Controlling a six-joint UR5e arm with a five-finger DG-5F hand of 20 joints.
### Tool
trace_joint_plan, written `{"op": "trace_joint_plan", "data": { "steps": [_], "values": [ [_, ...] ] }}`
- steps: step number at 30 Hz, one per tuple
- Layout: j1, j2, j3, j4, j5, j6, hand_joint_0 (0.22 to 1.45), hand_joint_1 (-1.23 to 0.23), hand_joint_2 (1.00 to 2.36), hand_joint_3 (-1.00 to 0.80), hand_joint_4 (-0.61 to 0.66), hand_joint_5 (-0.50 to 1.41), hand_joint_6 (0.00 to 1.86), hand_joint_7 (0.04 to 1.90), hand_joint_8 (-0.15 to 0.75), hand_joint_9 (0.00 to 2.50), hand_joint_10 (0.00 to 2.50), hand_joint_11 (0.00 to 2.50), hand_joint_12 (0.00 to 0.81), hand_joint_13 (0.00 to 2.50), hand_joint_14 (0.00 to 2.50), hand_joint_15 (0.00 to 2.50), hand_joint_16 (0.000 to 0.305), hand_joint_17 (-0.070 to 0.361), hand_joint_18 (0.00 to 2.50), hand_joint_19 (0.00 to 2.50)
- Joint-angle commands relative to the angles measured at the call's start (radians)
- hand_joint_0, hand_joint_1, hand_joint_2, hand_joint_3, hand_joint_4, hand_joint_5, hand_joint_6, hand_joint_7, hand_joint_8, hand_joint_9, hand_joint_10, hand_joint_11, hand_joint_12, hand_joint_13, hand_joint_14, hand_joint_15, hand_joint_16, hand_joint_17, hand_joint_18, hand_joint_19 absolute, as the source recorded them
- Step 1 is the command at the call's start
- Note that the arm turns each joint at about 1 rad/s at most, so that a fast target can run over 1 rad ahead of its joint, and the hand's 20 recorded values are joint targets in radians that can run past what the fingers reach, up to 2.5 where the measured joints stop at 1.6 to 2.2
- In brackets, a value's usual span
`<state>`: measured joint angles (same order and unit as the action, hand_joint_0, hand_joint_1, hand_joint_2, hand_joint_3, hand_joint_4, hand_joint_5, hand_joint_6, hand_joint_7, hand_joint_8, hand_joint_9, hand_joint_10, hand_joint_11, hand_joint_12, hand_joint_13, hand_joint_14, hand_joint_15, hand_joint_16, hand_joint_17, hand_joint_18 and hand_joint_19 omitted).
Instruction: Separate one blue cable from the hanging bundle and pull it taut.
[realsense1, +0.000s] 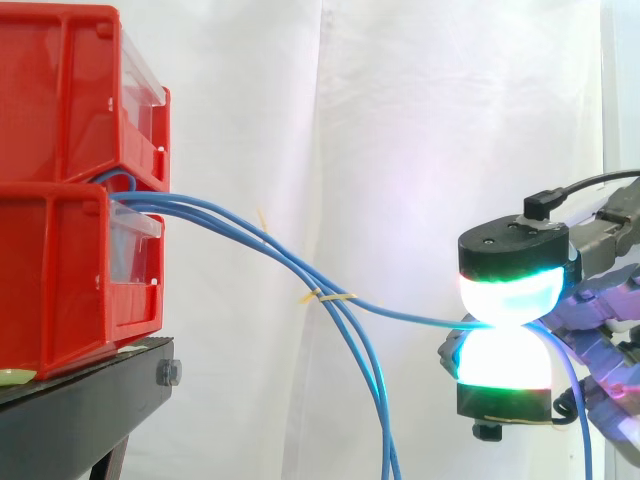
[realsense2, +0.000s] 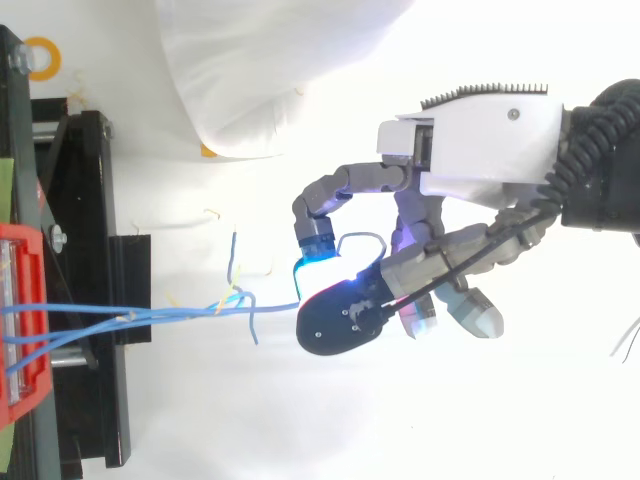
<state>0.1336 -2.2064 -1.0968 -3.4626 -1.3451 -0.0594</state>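
No readable writing.
The clear label holders (realsense1: 138, 245) on the fronts of the red bins (realsense1: 60, 110) and the small yellow tag (realsense1: 330, 297) on the blue cable (realsense1: 410, 315) show no letters, numbers or signs that can be made out.
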Motion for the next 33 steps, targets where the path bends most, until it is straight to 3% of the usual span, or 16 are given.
{"op": "trace_joint_plan", "data": {
  "steps": [1,8,12,15,18,20,21,22,24,27,33],
  "values": [
    [-0.006,0.008,0.000,-0.015,-0.014,0.000,0.75,-0.73,1.02,-0.20,0.06,0.15,0.50,1.32,0.188,2.04,0.02,0.51,0.280,1.40,0.02,0.55,0.067,0.151,1.07,0.53],
    [-0.014,0.022,0.000,-0.063,-0.029,-0.005,0.75,-0.73,1.02,-0.20,0.07,0.15,0.50,1.33,0.188,2.04,0.02,0.52,0.284,1.39,0.02,0.55,0.067,0.151,1.07,0.53],
    [-0.023,0.027,-0.002,-0.099,-0.074,-0.014,0.75,-0.73,1.02,-0.20,0.07,0.15,0.50,1.32,0.187,2.04,0.02,0.49,0.281,1.39,0.02,0.55,0.067,0.151,1.07,0.53],
    [-0.028,0.037,-0.003,-0.121,-0.086,-0.025,0.75,-0.73,1.02,-0.20,0.07,0.15,0.50,1.33,0.188,2.04,0.02,0.51,0.278,1.39,0.02,0.56,0.067,0.150,1.07,0.53],
    [-0.029,0.066,-0.041,-0.121,-0.083,-0.043,0.75,-0.73,1.02,-0.20,0.06,0.15,0.50,1.33,0.188,2.04,0.02,0.50,0.282,1.39,0.02,0.55,0.067,0.150,1.07,0.53],
    [-0.025,0.131,-0.121,-0.064,-0.066,-0.054,0.75,-0.73,1.02,-0.20,0.06,0.15,0.50,1.33,0.186,2.04,0.02,0.50,0.281,1.39,0.02,0.55,0.067,0.150,1.08,0.53],
    [-0.023,0.146,-0.141,-0.044,-0.062,-0.056,0.75,-0.73,1.02,-0.20,0.06,0.15,0.50,1.32,0.187,2.04,0.02,0.51,0.281,1.39,0.02,0.55,0.067,0.150,1.08,0.53],
    [-0.020,0.188,-0.193,0.026,-0.042,-0.056,0.75,-0.73,1.02,-0.20,0.07,0.15,0.50,1.32,0.189,2.04,0.02,0.51,0.281,1.39,0.02,0.54,0.067,0.150,1.08,0.53],
    [-0.019,0.223,-0.227,0.094,-0.022,-0.059,0.75,-0.73,1.02,-0.20,0.07,0.15,0.50,1.32,0.188,2.04,0.02,0.50,0.282,1.39,0.02,0.55,0.067,0.150,1.08,0.53],
    [-0.017,0.232,-0.222,0.145,-0.006,-0.059,0.75,-0.73,1.02,-0.20,0.06,0.15,0.50,1.32,0.188,2.04,0.02,0.52,0.281,1.39,0.02,0.54,0.066,0.149,1.08,0.54],
    [-0.017,0.231,-0.184,0.155,0.000,-0.060,0.75,-0.73,1.02,-0.20,0.06,0.15,0.50,1.33,0.192,2.04,0.02,0.50,0.279,1.39,0.02,0.55,0.066,0.148,1.08,0.54]
  ]
}}
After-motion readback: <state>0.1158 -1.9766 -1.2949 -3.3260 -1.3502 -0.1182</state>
